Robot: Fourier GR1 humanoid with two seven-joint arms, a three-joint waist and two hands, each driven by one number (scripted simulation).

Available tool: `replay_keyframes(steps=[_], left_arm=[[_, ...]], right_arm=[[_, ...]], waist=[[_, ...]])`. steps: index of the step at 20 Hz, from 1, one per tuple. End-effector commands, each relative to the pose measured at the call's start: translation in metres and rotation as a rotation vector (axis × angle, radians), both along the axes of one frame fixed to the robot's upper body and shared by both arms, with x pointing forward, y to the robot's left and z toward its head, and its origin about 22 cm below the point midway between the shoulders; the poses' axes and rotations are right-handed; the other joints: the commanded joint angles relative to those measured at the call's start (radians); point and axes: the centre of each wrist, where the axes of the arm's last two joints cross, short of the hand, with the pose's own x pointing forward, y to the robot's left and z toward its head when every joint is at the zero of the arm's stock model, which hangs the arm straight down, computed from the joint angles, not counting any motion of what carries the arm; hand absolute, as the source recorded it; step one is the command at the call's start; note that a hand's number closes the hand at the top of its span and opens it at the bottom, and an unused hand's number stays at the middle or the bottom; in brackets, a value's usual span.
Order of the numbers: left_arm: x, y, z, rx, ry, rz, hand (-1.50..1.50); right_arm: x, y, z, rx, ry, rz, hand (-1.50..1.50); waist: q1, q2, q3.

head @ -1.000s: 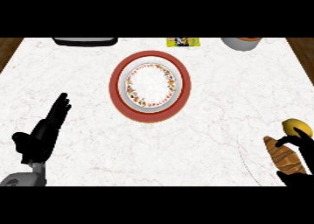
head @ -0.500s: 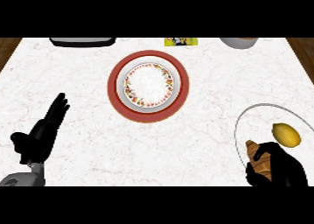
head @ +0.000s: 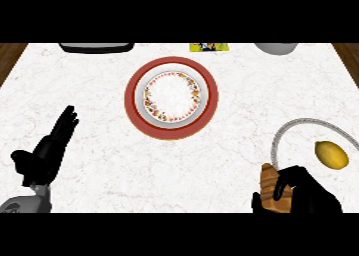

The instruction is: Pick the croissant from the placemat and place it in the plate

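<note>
A golden-brown croissant [head: 270, 188] is at the lower right, with my right hand [head: 306, 194] curled around it from the right and partly hiding it. It sits over the left edge of a pale oval placemat with a grey rim [head: 298, 122]. A white plate with a floral rim [head: 173, 96] rests on a round red mat [head: 135, 111] at the counter's centre, well up and left of the croissant. My left hand [head: 45, 156] rests open at the lower left, fingers pointing up.
A yellow lemon [head: 331, 154] lies on the pale placemat right of the croissant. Along the far edge stand a dark tray [head: 97, 47], a yellow-green packet [head: 209, 47] and a grey bowl [head: 276, 47]. Wooden floor shows past both counter sides.
My right hand has carried the croissant leftward, away from the lemon, to the placemat's left edge. The placemat's grey rim has come into view. The left hand has not moved.
</note>
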Motion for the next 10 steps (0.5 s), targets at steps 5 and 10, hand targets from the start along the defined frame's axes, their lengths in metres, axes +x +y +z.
replay_keyframes(steps=[5, 10], left_arm=[[-0.003, -0.009, -0.005, 0.0, -0.003, -0.015, 0.0], [0.01, -0.017, -0.004, -0.002, -0.005, -0.015, 0.0]], right_arm=[[-0.004, 0.037, 0.076, -0.09, -0.261, -0.014, 1.5], [0.011, 0.064, 0.087, -0.077, -0.321, 0.055, 1.5]], waist=[[0.011, 0.001, 0.001], [0.009, 0.004, 0.002]])
